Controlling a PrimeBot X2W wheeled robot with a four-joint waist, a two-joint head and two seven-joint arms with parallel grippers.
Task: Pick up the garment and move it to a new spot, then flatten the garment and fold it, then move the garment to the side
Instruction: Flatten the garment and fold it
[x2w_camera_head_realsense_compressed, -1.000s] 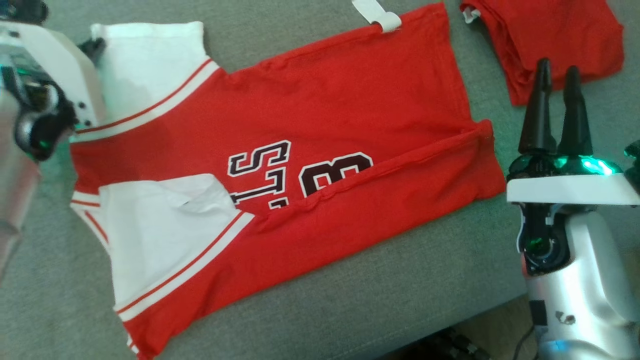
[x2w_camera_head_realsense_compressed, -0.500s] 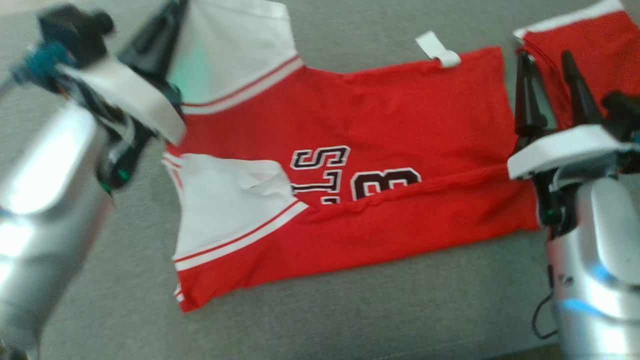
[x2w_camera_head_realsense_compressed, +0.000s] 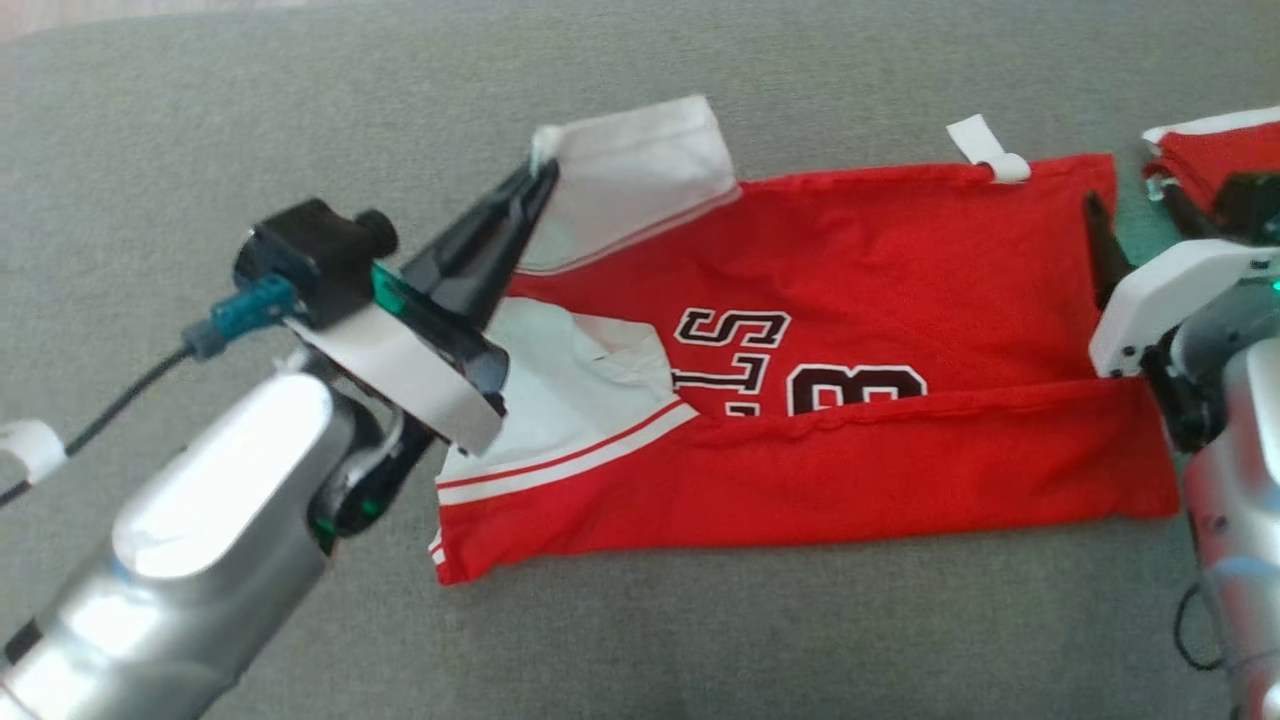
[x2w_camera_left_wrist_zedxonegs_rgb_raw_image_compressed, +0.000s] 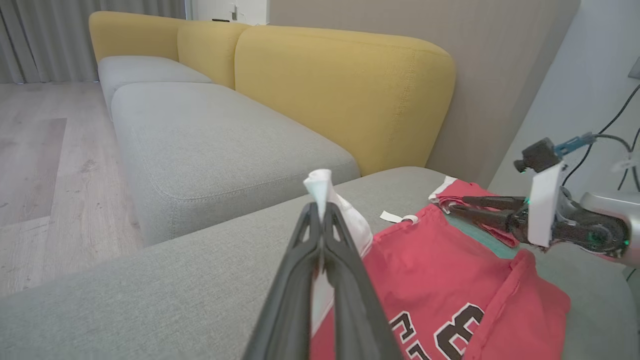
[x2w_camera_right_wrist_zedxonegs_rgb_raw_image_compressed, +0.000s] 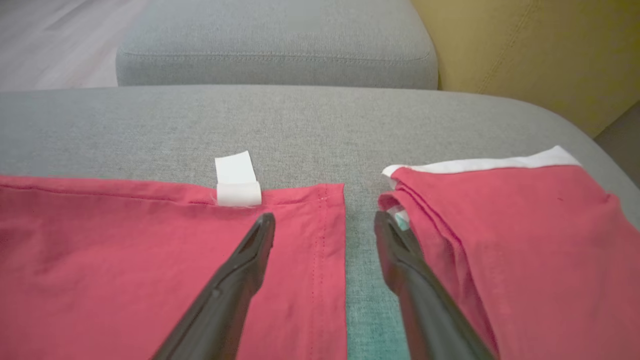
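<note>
The left gripper (x2w_camera_head_realsense_compressed: 538, 172) is clamped tight on the white sleeve (x2w_camera_head_realsense_compressed: 640, 160), holding its corner up off the grey cushion (x2w_camera_head_realsense_compressed: 300, 100) at the garment's 10 o'clock. The garment (x2w_camera_head_realsense_compressed: 880, 290), a red jersey, otherwise lies flat mid-cushion with its near edge folded over. At its 3 o'clock the right gripper (x2w_camera_right_wrist_zedxonegs_rgb_raw_image_compressed: 325, 220) is spread wide and holds nothing. One finger is over the red hem and the other is beside a folded red garment (x2w_camera_right_wrist_zedxonegs_rgb_raw_image_compressed: 525, 225) toward 2 o'clock.

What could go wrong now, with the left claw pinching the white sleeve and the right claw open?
1. The left claw pinches only the edge of the sleeve, so it might slip out when pulled.
2. The open right claw straddles the gap between the jersey hem and the folded garment. Closing there could snag the wrong one.
</note>
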